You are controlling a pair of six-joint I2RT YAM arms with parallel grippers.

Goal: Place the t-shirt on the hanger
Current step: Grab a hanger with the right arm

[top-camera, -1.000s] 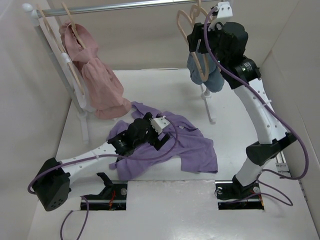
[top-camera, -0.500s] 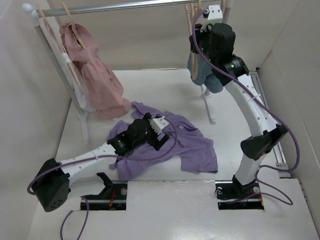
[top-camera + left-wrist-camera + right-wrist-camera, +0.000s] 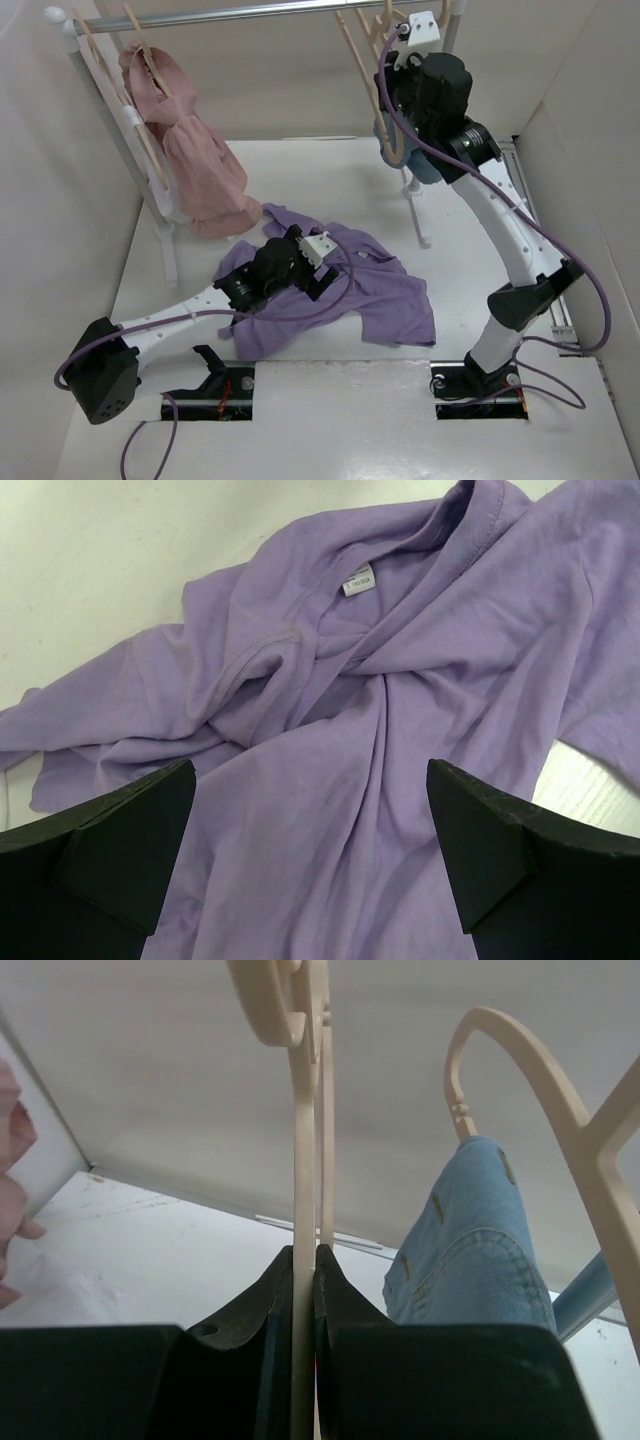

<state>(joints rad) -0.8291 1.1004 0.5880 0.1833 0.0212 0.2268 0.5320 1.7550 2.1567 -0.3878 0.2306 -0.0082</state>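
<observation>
The lavender t-shirt (image 3: pixel 390 290) lies crumpled on the white table, its collar and label facing up in the left wrist view (image 3: pixel 330 730). My left gripper (image 3: pixel 322 262) hovers low over the shirt's middle, open wide, with only fabric showing between its fingers (image 3: pixel 310 770). High at the back right, my right gripper (image 3: pixel 393 100) is shut on the thin pale-beige hanger (image 3: pixel 358 52). In the right wrist view the hanger's stem (image 3: pixel 303 1140) runs straight up from between the closed jaws (image 3: pixel 304 1252) to its hook, near the rail.
A metal rail (image 3: pixel 230 12) spans the back. A pink ruffled garment (image 3: pixel 195 165) hangs on a hanger at the left. A blue denim cloth (image 3: pixel 470 1250) hangs on another beige hanger (image 3: pixel 520 1070) just right of my right gripper. Walls close in both sides.
My right gripper has closed on the hanger and the arm has shifted slightly left, swinging the hanger. The left arm and the t-shirt have not moved.
</observation>
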